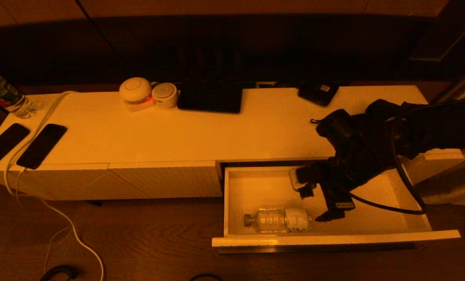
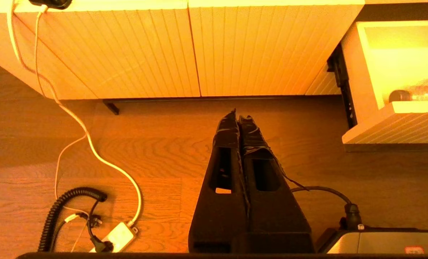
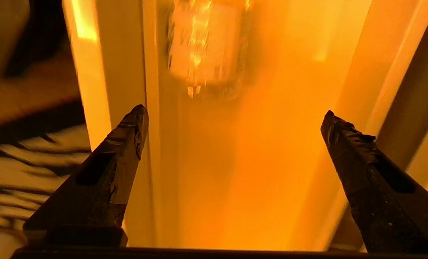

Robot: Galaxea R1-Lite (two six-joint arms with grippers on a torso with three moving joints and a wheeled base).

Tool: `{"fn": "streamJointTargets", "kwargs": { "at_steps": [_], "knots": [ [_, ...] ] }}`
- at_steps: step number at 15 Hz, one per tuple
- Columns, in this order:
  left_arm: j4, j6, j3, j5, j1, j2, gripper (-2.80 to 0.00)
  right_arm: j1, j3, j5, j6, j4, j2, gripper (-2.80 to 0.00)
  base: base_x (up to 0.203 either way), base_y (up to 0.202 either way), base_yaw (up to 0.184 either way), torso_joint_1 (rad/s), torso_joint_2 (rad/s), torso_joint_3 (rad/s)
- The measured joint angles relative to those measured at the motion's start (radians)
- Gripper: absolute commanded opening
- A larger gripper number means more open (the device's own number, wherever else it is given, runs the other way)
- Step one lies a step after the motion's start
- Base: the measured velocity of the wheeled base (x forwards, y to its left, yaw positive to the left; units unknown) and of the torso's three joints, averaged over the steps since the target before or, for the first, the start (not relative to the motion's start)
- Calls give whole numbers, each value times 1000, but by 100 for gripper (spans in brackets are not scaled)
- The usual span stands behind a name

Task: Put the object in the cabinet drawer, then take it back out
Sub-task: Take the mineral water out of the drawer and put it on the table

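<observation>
Right gripper (image 3: pixel 235 115) spread wide, empty, poised inside the cabinet drawer (image 1: pixel 334 238), aimed at the bottle (image 1: pixel 279 219) lying by the front wall, ready for retrieval. Left gripper (image 2: pixel 239 117) closed, parked over the floor.

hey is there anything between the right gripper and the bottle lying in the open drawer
Nothing visible. The right gripper is open inside the cabinet drawer, and only bare drawer floor lies between its fingertips and the bottle lying on its side near the front wall. The left gripper is parked over the floor.
</observation>
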Motion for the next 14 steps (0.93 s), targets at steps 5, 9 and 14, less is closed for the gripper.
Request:
{"fn": "streamJointTargets", "kwargs": {
  "at_steps": [5,9,14],
  "knots": [
    [0,-1,0,0,0,0,-280,35,-40,8,44,32,31,0,0,0,0,0,0,0],
    [0,0,0,0,0,0,-280,55,-105,4,64,55,87,0,0,0,0,0,0,0],
    [0,0,0,0,0,0,-280,60,-224,7,85,104,187,0,0,0,0,0,0,0]
  ]
}}
